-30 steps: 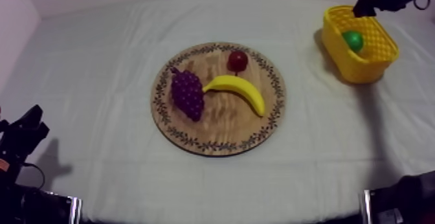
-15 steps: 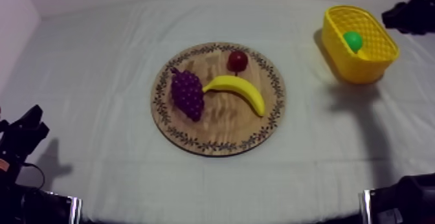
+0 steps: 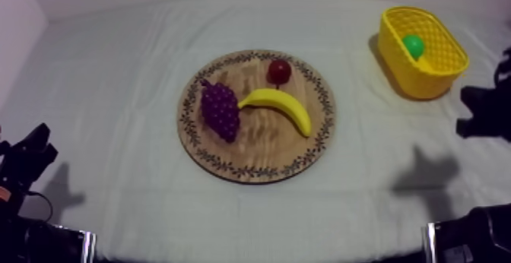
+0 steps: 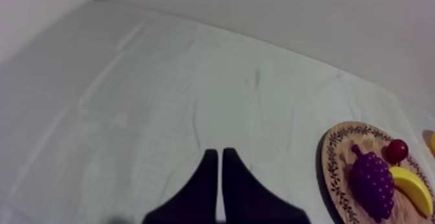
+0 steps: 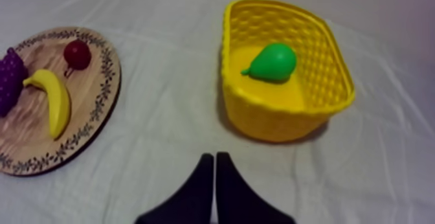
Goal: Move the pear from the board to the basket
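I log: pear green; basket yellow, lattice-weave walls; board light brown, dark leafy vine pattern round rim; grapes purple; banana yellow; small red fruit dark red; cloth grey-white.

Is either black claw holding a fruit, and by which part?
Nothing is held: left gripper and right gripper are shut on nothing; the pear lies in the yellow basket.
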Controlling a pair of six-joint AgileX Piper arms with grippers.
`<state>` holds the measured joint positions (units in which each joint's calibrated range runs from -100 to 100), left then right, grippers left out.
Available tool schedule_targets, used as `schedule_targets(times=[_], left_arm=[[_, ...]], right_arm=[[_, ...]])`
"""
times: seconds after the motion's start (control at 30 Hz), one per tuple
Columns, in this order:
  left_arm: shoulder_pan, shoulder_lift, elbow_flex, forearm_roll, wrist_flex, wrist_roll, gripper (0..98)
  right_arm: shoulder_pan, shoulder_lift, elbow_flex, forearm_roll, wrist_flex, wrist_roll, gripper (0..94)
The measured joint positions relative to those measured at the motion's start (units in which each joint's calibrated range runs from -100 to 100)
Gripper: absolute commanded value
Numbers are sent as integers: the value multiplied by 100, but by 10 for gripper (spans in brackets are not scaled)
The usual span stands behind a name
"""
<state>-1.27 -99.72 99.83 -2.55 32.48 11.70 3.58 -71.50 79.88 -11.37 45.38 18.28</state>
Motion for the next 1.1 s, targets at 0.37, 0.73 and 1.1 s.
schedule_targets(times=[0.37,0.73,1.1], left_arm=[[0,0,0,0,0,0,1],[0,0,0,0,0,0,1],[0,0,0,0,0,0,1]], right_arm=[[-128,-1831,1605,419,-257,-230,3],[-166,-2393,1977,1005,-865,-1246,4],[-162,-2401,1990,1049,-895,-580,4]])
